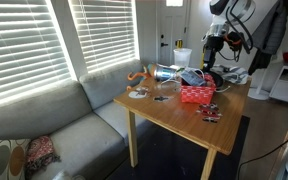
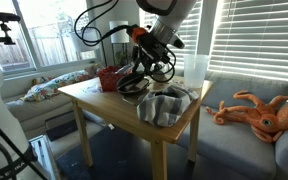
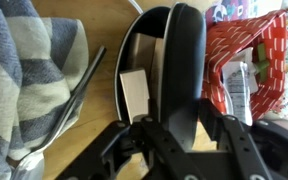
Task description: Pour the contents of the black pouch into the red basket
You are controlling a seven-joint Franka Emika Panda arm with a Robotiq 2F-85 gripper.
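The pouring has not begun, as far as I can see. The black pouch (image 3: 182,60) sits low on the wooden worktop (image 2: 92,96), just beside the red basket (image 3: 256,50). It looks touching it or nearly so. In the wrist view the basket is at the right of the pouch, and a grey striped cloth (image 3: 24,70) lies at the left.

The pincer (image 3: 184,140) is down over the pouch, with one finger on each side of its thick black rim. I cannot tell if the fingers already press on the pouch or only stand around it. The mouth of the pouch shows something pale inside.

The basket holds some light-coloured thing, but I cannot say what it is.

In my judgement the task is at the grasping step. What is left is nearly all of it: to get a firm hold, to lift the pouch, to bring it above the basket and to tip it out. A white cup (image 2: 195,68) stands far off at the worktop edge.
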